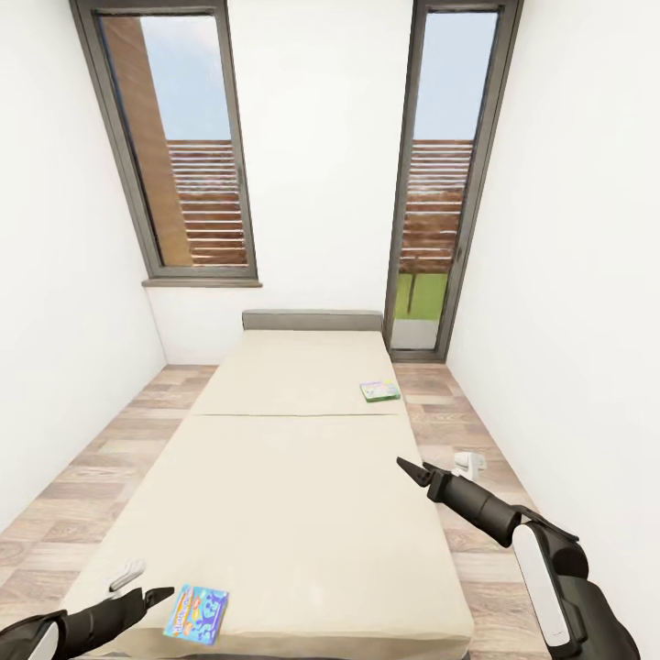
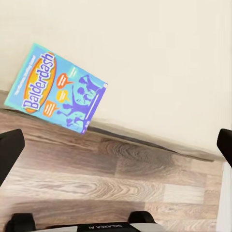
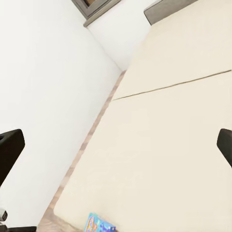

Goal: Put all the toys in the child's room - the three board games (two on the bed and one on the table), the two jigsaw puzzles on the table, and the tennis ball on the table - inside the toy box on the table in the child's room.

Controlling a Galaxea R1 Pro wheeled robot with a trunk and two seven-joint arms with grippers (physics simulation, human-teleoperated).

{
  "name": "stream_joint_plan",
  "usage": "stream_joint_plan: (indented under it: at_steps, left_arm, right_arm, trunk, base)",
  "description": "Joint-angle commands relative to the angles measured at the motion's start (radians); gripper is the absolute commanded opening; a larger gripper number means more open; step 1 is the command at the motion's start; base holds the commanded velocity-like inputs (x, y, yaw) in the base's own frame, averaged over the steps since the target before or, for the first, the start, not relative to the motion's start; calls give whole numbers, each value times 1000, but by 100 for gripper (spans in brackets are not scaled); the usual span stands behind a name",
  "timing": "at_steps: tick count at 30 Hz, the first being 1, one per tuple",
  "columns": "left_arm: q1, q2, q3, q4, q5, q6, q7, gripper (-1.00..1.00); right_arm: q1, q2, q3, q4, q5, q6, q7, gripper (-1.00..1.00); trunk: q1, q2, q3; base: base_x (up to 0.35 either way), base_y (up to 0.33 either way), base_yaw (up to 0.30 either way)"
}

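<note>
On the bed (image 1: 293, 477), a blue Balderdash board game (image 1: 196, 614) lies flat at the near left corner, slightly overhanging the edge. A green-and-white board game (image 1: 379, 391) lies near the headboard's right side. The left claw (image 1: 151, 598), spread, hovers just beside the blue box. The right claw (image 1: 412, 472), spread and empty, hangs over the bed's right edge.

One bed (image 1: 275, 477) stands in the room, with one grey headboard (image 1: 312, 320) at its far end. Two board games lie on the mattress: one blue Balderdash box (image 1: 196, 614) at the near edge, and one white and green box (image 1: 379, 391) farther up by the right side. Two tall windows (image 1: 179, 147) are set in the far wall. Two grippers show, the left gripper (image 1: 147, 587) and the right gripper (image 1: 431, 472).
</note>
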Motion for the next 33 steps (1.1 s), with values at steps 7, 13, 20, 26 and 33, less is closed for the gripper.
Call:
stream_joint_plan:
  at_steps: [7, 13, 20, 26, 33]
  left_arm:
    - [-1, -1, 14, 35, 5, -21, -12, 100]
    - [-1, -2, 14, 38, 6, -24, -13, 100]
    - [-1, -1, 14, 38, 6, -24, -14, 100]
    - [-1, 2, 19, 38, 6, -24, -16, 100]
    - [-1, 2, 32, 38, 6, -24, -43, 100]
  right_arm:
    - [-1, -1, 0, -19, -25, 9, 11, 100]
    - [-1, -13, 15, -88, -227, 69, 57, 100]
    - [-2, -22, -9, -101, -420, 203, 214, 100]
    - [-2, -22, -12, -94, -431, 218, 275, 100]
    - [-2, -21, -13, -90, -430, 215, 280, 100]
  trunk:
    - [27, -51, -24]
    - [50, -93, -42]
    - [77, -142, -64]
    - [100, -184, -83]
    - [127, -233, -105]
  base:
    - [0, 0, 0]
    - [0, 0, 0]
    - [0, 0, 0]
    - [0, 0, 0]
    - [0, 0, 0]
